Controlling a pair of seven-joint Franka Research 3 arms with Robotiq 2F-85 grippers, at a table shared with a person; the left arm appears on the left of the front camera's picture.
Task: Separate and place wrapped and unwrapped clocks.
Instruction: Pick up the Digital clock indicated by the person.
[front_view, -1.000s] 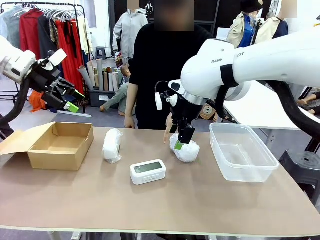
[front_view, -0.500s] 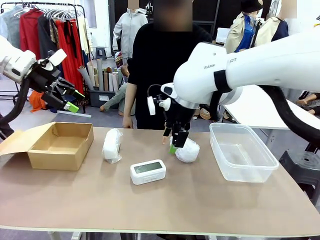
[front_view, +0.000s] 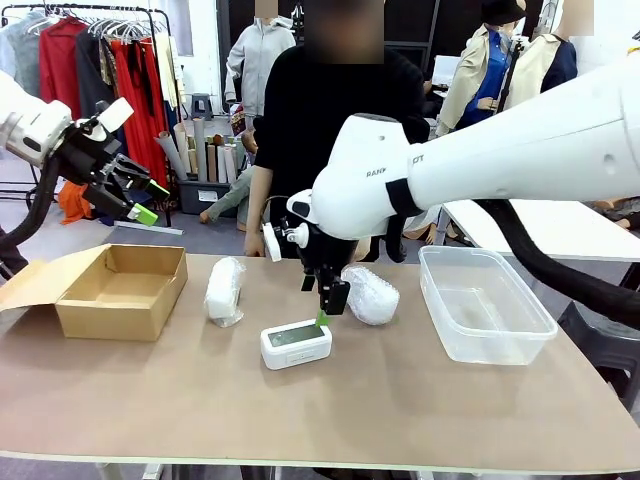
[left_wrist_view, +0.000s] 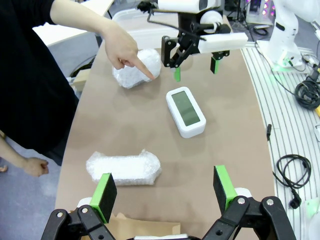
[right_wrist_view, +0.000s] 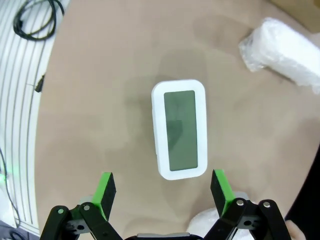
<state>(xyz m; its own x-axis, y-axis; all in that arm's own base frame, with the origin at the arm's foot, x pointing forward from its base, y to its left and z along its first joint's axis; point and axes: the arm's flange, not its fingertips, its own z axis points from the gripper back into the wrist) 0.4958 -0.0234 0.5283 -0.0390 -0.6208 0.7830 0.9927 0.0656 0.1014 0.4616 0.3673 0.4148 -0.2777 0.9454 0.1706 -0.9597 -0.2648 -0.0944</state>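
The bare white digital clock (front_view: 296, 343) (left_wrist_view: 186, 111) (right_wrist_view: 180, 129) lies face up mid-table. My right gripper (front_view: 326, 305) (left_wrist_view: 196, 70) (right_wrist_view: 162, 191) hangs open just above it, holding nothing. One wrapped clock (front_view: 369, 295) (left_wrist_view: 136, 69) sits right of the bare clock, and the person's hand (left_wrist_view: 126, 50) points a finger at it. The other wrapped clock (front_view: 223, 291) (left_wrist_view: 124, 167) (right_wrist_view: 282, 47) lies by the cardboard box. My left gripper (front_view: 140, 200) (left_wrist_view: 165, 192) stays open, raised above the table's left end.
An open brown cardboard box (front_view: 120, 291) stands at the left. A clear plastic tub (front_view: 485, 303) stands at the right. The person stands at the far edge behind the wrapped clock. Bare tabletop lies along the near side.
My right gripper left the wrapped clock on the right and swung leftwards, now hovering over the bare clock. The left arm has not moved.
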